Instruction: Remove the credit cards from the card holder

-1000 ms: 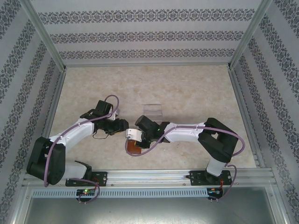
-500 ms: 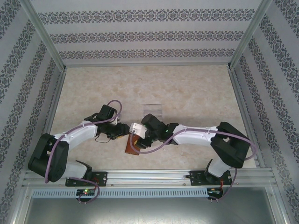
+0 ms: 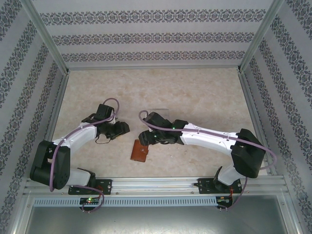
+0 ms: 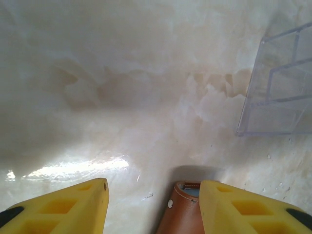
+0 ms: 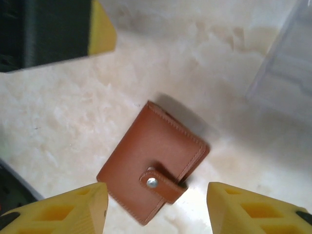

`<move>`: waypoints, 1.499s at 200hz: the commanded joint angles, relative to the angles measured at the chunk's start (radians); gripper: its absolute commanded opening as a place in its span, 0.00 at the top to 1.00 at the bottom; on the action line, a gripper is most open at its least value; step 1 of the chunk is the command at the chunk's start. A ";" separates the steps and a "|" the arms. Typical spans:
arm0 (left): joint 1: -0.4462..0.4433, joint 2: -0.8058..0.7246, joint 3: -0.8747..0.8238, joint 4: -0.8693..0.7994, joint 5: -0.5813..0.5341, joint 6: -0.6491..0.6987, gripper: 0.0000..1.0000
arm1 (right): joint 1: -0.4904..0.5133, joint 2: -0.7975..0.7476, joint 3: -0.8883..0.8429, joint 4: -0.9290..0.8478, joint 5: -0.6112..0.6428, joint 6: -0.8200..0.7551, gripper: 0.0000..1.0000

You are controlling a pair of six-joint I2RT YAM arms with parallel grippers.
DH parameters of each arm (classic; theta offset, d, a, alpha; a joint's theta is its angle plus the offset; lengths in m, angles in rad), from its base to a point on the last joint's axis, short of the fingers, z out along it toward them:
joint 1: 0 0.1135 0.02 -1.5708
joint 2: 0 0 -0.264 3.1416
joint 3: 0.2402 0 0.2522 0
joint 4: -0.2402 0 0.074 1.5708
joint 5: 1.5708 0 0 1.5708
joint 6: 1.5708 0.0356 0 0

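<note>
The card holder (image 3: pixel 140 151) is a reddish-brown leather wallet lying flat on the table, closed, with its strap snapped over the edge (image 5: pixel 151 156). My right gripper (image 3: pixel 143 140) hovers just above it, open, and its yellow fingers straddle the wallet without touching it (image 5: pixel 156 195). My left gripper (image 3: pixel 125 129) is open to the wallet's upper left. One end of the wallet (image 4: pixel 183 209), showing bluish lining, sits between the left gripper's fingers (image 4: pixel 153 192), close to the right one. The credit cards are hidden.
A clear plastic tray (image 3: pixel 159 113) stands just behind the two grippers, to the right in the left wrist view (image 4: pixel 278 92) and at the upper right in the right wrist view (image 5: pixel 287 73). Patterned walls and metal rails enclose the marble-look table (image 3: pixel 195 92).
My right gripper has opened and let go of the wallet, which now lies flat on the table. The right gripper lifted and drew back; my left gripper pulled away to the left.
</note>
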 commanded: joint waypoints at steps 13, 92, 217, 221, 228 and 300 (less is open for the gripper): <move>0.028 -0.023 0.039 -0.072 -0.014 0.060 0.46 | -0.015 0.042 0.061 -0.197 -0.026 0.246 0.37; 0.034 -0.061 0.025 -0.128 -0.022 0.110 0.46 | 0.025 0.117 0.110 -0.262 0.036 0.485 0.20; 0.035 -0.127 0.001 -0.113 -0.042 0.118 0.45 | 0.084 0.268 0.194 -0.245 0.037 0.592 0.19; 0.033 -0.127 0.000 -0.112 -0.042 0.118 0.45 | 0.084 0.271 0.193 -0.245 0.040 0.596 0.19; 0.034 -0.129 -0.002 -0.109 -0.040 0.117 0.45 | 0.084 0.278 0.193 -0.242 0.037 0.601 0.19; 0.034 -0.140 -0.005 -0.107 -0.028 0.115 0.44 | 0.084 0.353 0.255 -0.241 0.025 0.583 0.25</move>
